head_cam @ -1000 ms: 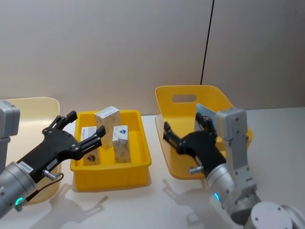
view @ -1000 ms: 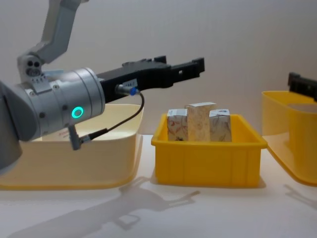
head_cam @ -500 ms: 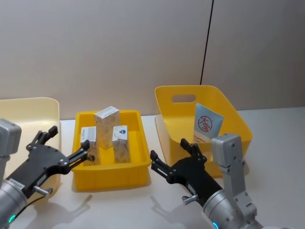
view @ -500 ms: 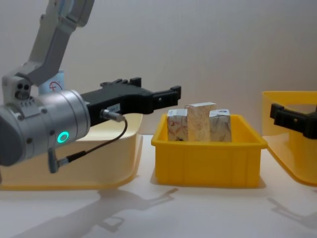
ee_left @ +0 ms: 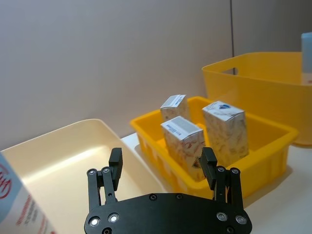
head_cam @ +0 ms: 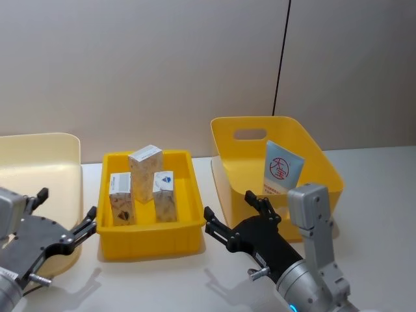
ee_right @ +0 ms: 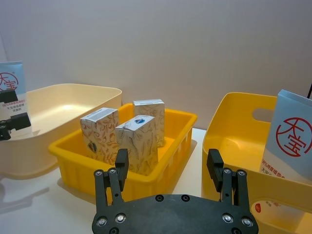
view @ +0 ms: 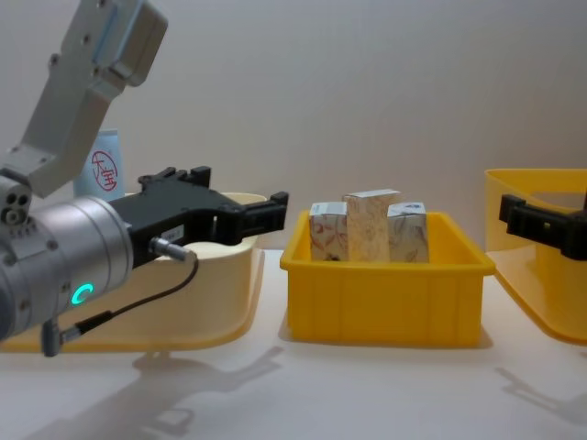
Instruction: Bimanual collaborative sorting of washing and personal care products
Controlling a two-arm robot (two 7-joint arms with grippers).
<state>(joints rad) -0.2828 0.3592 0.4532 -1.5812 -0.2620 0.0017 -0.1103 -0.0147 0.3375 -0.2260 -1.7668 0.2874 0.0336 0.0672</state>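
Over on the left, the cream bin (head_cam: pixel 62 146), wide and shallow. A pale-blue tube (view: pixel 106 167) with a red circled character stands upright at that bin's left end, its top above the rim; whether it sits inside, the chest view does not settle.

Centre now: the low yellow tray (head_cam: pixel 151 237) with three small cartons in mottled beige-grey print, all upright. The back carton (head_cam: pixel 145 164) stands tallest in the head view, the front-left carton (head_cam: pixel 121 207) is against the tray's left wall, and the front-right carton (head_cam: pixel 164 195) is just beside it, a narrow gap between them.

On the right, the tall yellow bin (head_cam: pixel 250 134) with a handle slot, and in it a second tube (head_cam: pixel 283 170), upright with a slight lean, red circle facing us.

Left gripper (head_cam: pixel 67 205): fingers spread wide, nothing between them, hanging over the cream bin's near right corner, pointed towards the tray.

Right gripper (head_cam: pixel 229 205): also wide open and empty, low between the tray and the tall bin, touching neither.
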